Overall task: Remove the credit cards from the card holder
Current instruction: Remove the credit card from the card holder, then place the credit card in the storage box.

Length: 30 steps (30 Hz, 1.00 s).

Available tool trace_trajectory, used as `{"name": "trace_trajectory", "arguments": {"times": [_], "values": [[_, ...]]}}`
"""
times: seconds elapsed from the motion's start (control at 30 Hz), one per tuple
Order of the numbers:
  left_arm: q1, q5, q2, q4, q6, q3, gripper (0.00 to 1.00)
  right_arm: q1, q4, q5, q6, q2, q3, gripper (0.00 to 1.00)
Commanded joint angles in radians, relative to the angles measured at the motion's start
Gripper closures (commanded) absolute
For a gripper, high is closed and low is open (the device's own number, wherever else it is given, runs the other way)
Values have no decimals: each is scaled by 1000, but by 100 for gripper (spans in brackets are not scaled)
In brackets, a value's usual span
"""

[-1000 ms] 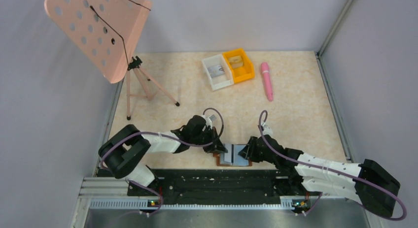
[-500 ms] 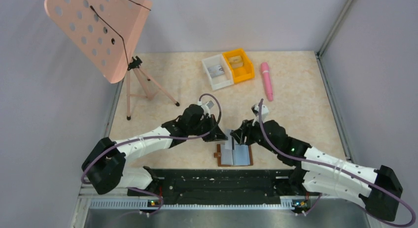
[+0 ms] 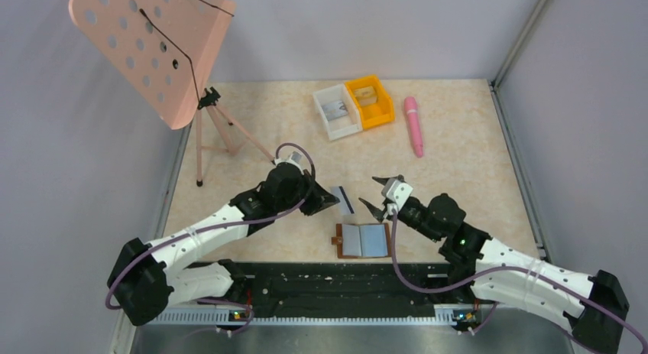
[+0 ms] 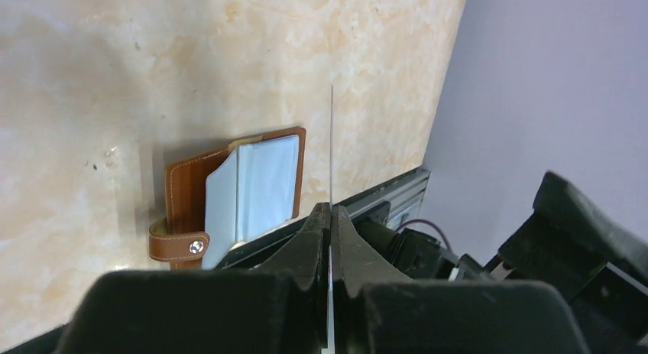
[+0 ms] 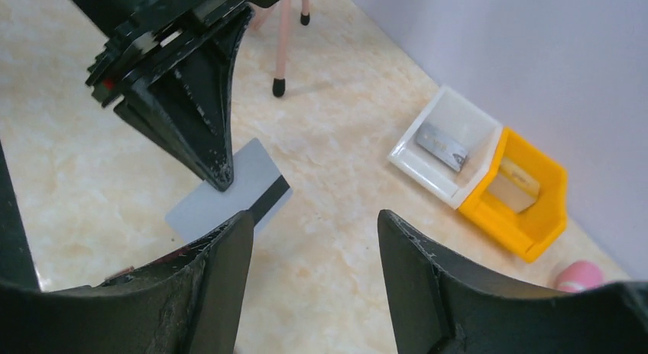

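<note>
From above, the left pincer (image 3: 327, 202) is squeezed tight on a card (image 3: 343, 199), a pale one with a dark stripe, and holds it up over the bench (image 3: 474, 163). The card holder (image 3: 363, 240) lies open and flat on the bench, near the front edge, just in front of the card and between the two arms. The right pincer (image 3: 380, 195) is near the card and the card holder, with its jaws apart and nothing in them. Far back on the bench a white bin (image 3: 336, 111) and an orange bin (image 3: 370, 102) sit side by side, touching. A pink pen (image 3: 413, 125) lies just right of them, and a pink music stand (image 3: 153, 48) is at the back left. From the left wrist, the card looks like a thin line because it is seen from its edge, pinched between the two black fingers (image 4: 306, 247). The brown card holder lies open below, pale blue inside, with its clasp tab (image 4: 179, 247) sticking out. I cannot tell if more cards are in its pockets. From the right wrist, the right pincer's jaws stand wide and empty, and the card hangs from the tip of the left pincer, off the bench.
</note>
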State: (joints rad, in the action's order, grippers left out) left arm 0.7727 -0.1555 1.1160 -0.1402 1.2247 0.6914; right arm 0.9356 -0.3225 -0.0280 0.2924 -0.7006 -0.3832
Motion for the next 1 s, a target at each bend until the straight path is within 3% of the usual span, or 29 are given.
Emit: {"name": "trace_trajectory", "arguments": {"times": [0.0, 0.2, 0.5, 0.77, 0.97], "values": [[-3, 83, -5, -67, 216, 8, 100, -7, -23, 115, 260, 2, 22, 39], [-4, 17, 60, -117, 304, 87, 100, 13, -26, 239, 345, -17, 55, 45], [-4, -30, 79, -10, 494, 21, 100, 85, -68, 145, 406, -72, 98, 53], [-4, -79, 103, 19, 530, 21, 100, 113, -199, 35, 398, -168, 124, 54], [-3, -95, 108, 31, 536, 19, 100, 118, -270, 0, 388, -201, 130, 72]]}}
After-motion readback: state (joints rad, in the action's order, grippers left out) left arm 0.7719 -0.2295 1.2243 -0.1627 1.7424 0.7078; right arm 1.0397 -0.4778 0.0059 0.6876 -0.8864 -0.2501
